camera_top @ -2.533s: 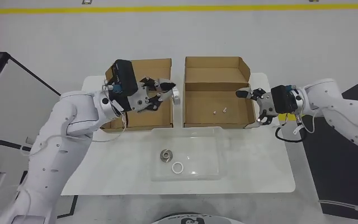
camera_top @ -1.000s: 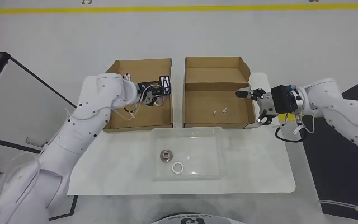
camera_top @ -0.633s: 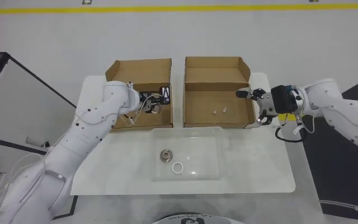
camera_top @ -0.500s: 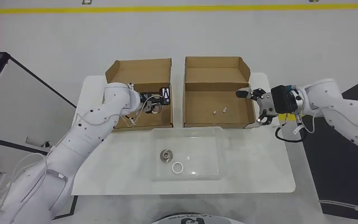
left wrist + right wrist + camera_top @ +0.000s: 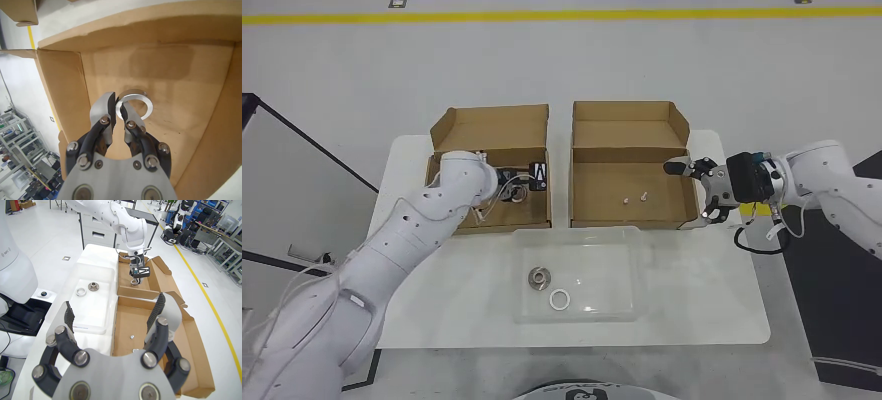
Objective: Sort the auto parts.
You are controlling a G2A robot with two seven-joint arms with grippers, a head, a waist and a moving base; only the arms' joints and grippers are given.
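Steel, by its shine: the ring (image 5: 134, 93) in the left gripper (image 5: 118, 106) looks like a machined collar. I judge it rigid, dense for its bulk and slick on its faces. It should be safe to squeeze hard, but it may swivel if held by one thin spot. Taking it across the wall, as here, seems the sound hold. One finger (image 5: 111, 106) lies against the outer face and the other passes through the bore. The two are drawn nearly together, with only the ring's wall clamped between them. The ring sits low inside the left box (image 5: 170, 85), toward the side that faces the right box (image 5: 602, 190). Whether it touches the cardboard floor I cannot tell. The right box stands just beside the left box, with two small fasteners (image 5: 642, 196) on its floor. The right gripper (image 5: 113, 302) hovers past the right box, on the side away from the left box, with its fingers spread wide and holding nothing. A clear tray (image 5: 607, 295) lies just in front of the left box, on the robot's side. It holds a flanged hub (image 5: 539, 278) and a white ring (image 5: 560, 299) close together, both apparently yet to be sorted.
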